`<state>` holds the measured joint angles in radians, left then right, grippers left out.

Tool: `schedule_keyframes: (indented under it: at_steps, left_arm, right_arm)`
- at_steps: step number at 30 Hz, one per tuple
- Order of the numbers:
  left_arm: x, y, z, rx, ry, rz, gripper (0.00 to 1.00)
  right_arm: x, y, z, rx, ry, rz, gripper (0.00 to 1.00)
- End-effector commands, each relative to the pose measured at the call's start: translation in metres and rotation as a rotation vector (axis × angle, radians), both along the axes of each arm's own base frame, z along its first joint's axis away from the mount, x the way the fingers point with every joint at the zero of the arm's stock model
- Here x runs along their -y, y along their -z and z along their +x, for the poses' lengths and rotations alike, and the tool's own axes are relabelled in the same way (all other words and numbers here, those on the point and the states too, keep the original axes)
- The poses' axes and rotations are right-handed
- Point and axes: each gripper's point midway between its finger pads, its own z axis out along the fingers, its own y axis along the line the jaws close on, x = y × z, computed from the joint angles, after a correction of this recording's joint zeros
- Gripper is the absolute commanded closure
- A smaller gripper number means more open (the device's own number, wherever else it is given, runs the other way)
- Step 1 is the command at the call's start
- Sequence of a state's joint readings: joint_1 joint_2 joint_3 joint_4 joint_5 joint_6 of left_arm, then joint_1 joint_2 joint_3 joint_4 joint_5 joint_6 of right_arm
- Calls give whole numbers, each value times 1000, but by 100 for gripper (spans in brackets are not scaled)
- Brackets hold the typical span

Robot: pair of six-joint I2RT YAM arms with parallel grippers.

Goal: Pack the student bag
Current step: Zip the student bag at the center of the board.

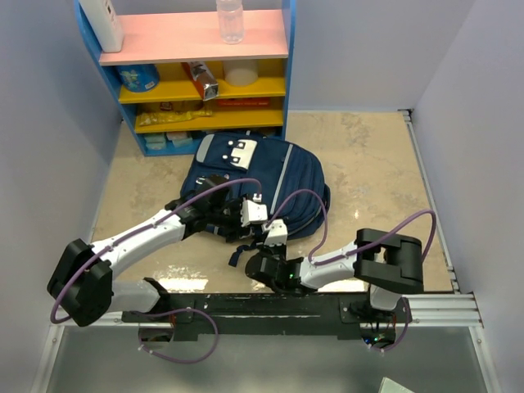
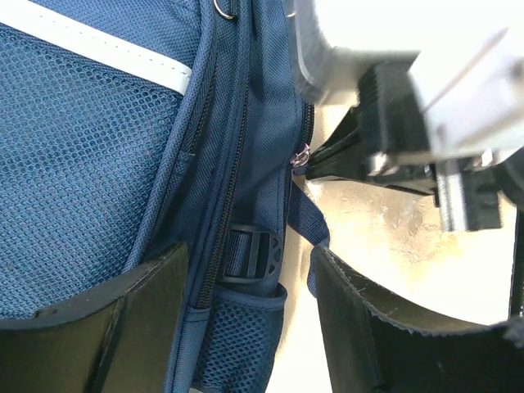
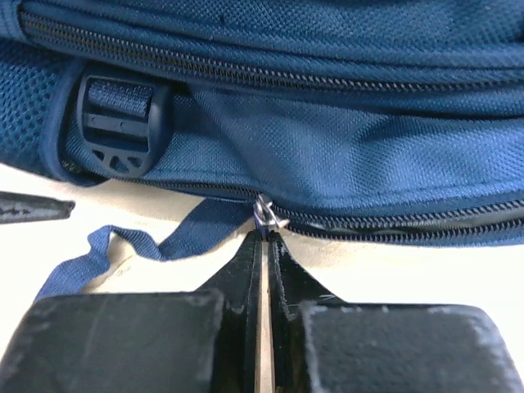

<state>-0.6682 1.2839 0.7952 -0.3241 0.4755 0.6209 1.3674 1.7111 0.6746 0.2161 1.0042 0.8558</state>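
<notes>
The student bag point(image 1: 282, 172) is a navy blue backpack lying flat on the table, white patch toward the shelf. At its near edge my right gripper point(image 3: 265, 237) is shut on the small metal zipper pull point(image 3: 264, 213) of a zip that runs along the bag's side. The same pull point(image 2: 300, 155) shows in the left wrist view, pinched by the right gripper's black tips. My left gripper point(image 2: 246, 262) is open and straddles the bag's side seam, with a black strap buckle point(image 2: 250, 254) and a mesh pocket between its fingers. A loose blue strap point(image 3: 139, 246) lies on the table.
A blue shelf unit with a pink top board point(image 1: 196, 37) stands behind the bag, holding a clear bottle point(image 1: 230, 20), a white box point(image 1: 106, 24) and small items on yellow shelves. Grey walls close in both sides. A metal rail point(image 1: 434, 307) runs along the near edge.
</notes>
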Motion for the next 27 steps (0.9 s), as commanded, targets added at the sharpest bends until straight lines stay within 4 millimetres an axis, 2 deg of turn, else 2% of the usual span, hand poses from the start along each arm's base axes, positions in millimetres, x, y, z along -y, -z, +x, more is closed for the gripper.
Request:
schedule_keyframes:
  at_steps: [1, 9, 16, 18, 22, 27]
  left_arm:
    - [4, -22, 8, 60, -7, -49, 31]
    - [5, -6, -3, 22, 43, -45, 27]
    - [3, -9, -21, -9, 91, -65, 34]
    - [0, -5, -24, -13, 94, -52, 38]
    - [-4, 5, -37, -60, 112, -47, 56]
    - [-4, 17, -39, -85, 120, -34, 66]
  right_arm:
    - [10, -24, 1, 23, 36, 82, 100]
    - [19, -42, -12, -2, -16, 157, 100]
    - [19, -42, -18, -24, -34, 180, 100]
    - [20, -40, -18, -27, -28, 181, 100]
    - [23, -40, -18, -25, -20, 170, 100]
    - [26, -34, -19, -32, -28, 164, 100]
